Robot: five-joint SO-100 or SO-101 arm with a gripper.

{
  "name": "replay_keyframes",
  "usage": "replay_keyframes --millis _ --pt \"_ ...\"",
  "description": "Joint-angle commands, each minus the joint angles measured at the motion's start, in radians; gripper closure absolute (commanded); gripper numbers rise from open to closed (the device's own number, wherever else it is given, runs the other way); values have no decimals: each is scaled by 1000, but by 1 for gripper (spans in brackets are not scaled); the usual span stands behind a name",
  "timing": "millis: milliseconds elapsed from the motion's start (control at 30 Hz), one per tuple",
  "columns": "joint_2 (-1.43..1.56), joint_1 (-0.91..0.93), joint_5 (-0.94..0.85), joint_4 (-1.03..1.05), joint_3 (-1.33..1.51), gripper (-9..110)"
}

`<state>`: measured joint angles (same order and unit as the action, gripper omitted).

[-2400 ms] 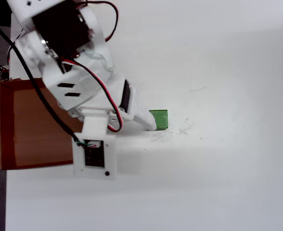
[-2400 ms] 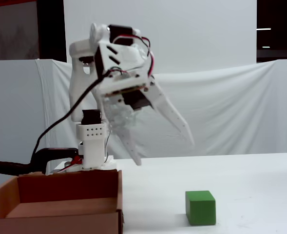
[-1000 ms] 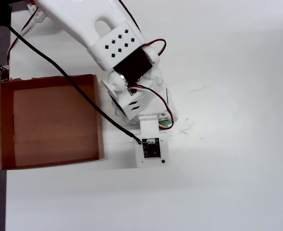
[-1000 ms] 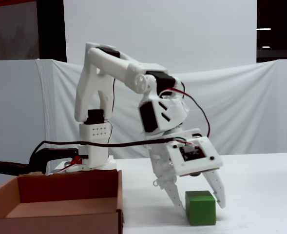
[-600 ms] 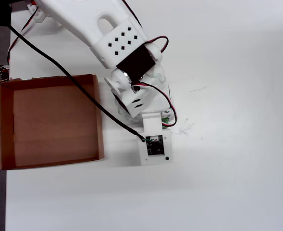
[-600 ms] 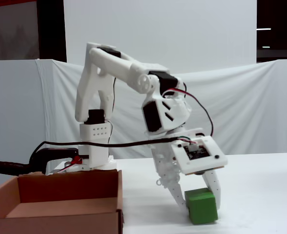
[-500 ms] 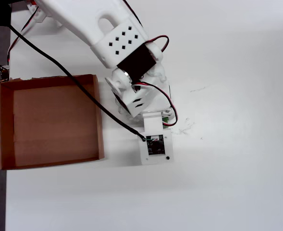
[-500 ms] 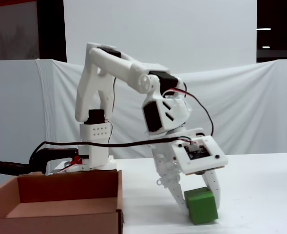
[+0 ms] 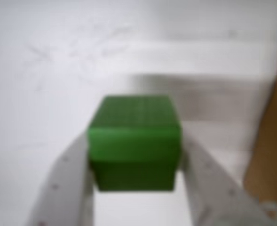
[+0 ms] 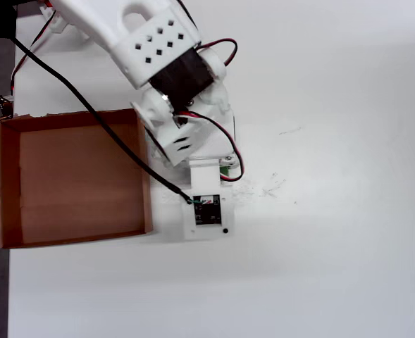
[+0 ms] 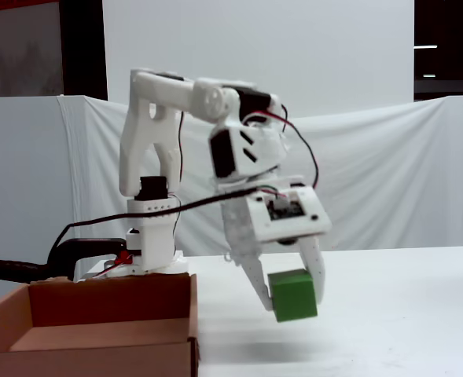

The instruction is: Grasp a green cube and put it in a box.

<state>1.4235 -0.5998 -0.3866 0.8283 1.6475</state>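
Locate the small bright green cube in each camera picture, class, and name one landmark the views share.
Wrist view: small bright green cube at centre, clamped between the gripper fingers.
Overhead view: only a green sliver beneath the arm.
Fixed view: lower centre, lifted off the table.
Shared landmark: brown cardboard box.

in the fixed view the green cube (image 11: 294, 294) hangs above the table (image 11: 404, 314), apparently just right of the box (image 11: 97, 326).

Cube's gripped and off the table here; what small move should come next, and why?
Probably swing the arm sideways toward the box, left in the fixed view. The gripper already clamps the green cube clear of the table, with its shadow below it, and the box stands empty just beside it, so only sideways travel remains before lowering.
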Motion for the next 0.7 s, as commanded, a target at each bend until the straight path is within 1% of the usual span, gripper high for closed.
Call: replay_keyframes --millis 0,133,200,433,533,667 --pt "138 29 -51 104 -77 87" --pt "232 89 -129 239 -114 87" --pt "279 129 -178 268 -112 86" --pt "459 304 -345 275 20 86" --pt "526 390 -456 264 141 86" --pt "583 468 -546 179 319 86"
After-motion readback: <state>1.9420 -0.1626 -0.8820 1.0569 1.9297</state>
